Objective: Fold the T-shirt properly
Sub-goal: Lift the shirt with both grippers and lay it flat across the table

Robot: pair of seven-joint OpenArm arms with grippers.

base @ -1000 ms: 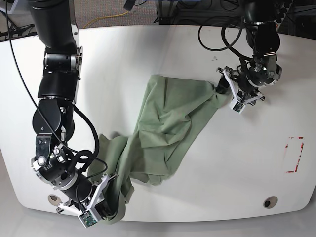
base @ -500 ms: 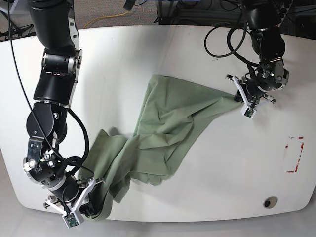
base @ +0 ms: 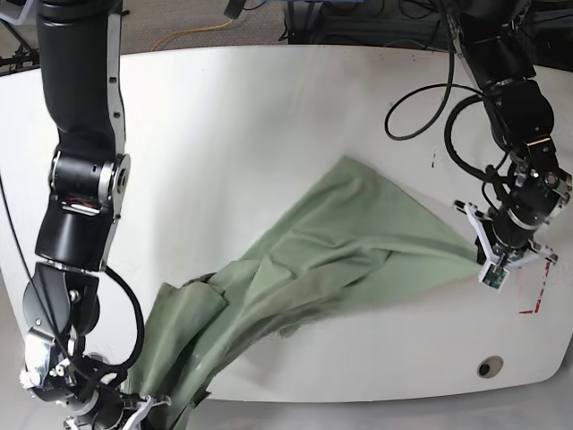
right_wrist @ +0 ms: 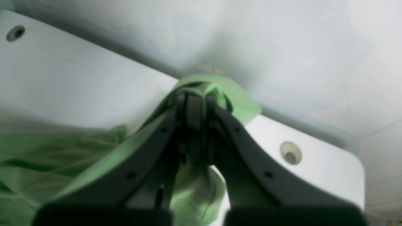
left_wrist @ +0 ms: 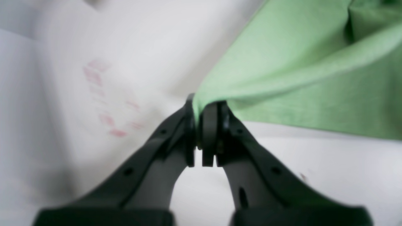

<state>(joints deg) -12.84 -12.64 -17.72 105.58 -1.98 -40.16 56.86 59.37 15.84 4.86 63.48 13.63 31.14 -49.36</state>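
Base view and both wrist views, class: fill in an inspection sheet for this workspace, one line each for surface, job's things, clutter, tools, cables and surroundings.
Surface: white rounded table, with a round hole near its front edge and red tape marks at one side.
Job's things: pale sage-green wrinkly cotton T-shirt, stretched diagonally between the arms, one end hanging over the front edge.
Clutter: nothing seen.
Tools: left tool shut on a shirt corner; right tool shut on bunched fabric at the table edge.
Cables: black cables loop along the left arm; another runs down the right arm.
Surroundings: smooth grey floor, a yellow cord and dark equipment behind the table.
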